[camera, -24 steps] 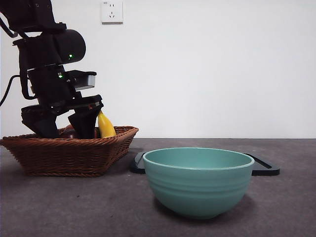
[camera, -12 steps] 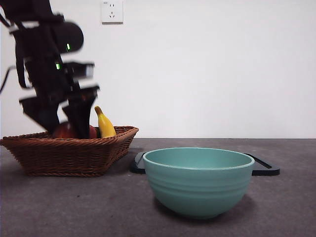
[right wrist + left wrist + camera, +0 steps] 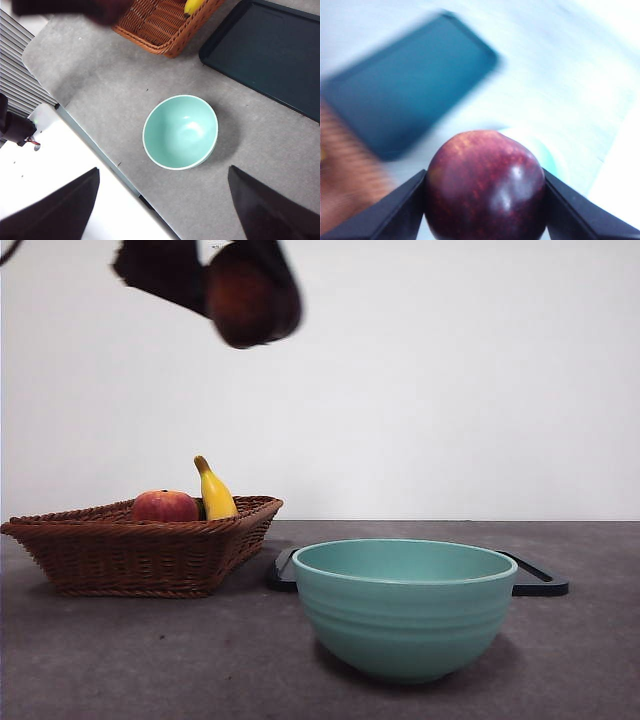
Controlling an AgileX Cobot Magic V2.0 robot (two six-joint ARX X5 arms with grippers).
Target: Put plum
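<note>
My left gripper (image 3: 485, 200) is shut on the plum (image 3: 485, 187), a glossy dark maroon fruit. In the front view the gripper (image 3: 235, 285) holds the plum (image 3: 252, 295) high at the top left, above and right of the basket (image 3: 140, 555). The teal bowl (image 3: 403, 605) stands in the front middle; it also shows in the right wrist view (image 3: 181, 132). My right gripper (image 3: 162, 210) is open, high above the table off to the side of the bowl.
The wicker basket holds a red apple (image 3: 165, 506) and a yellow banana (image 3: 213, 492). A black tray (image 3: 540, 583) lies behind the bowl, and shows in the right wrist view (image 3: 270, 55). The table's edge (image 3: 95, 150) runs near the bowl.
My left gripper has risen out of the basket with the plum, up and to the right. The apple and banana remain in the basket.
</note>
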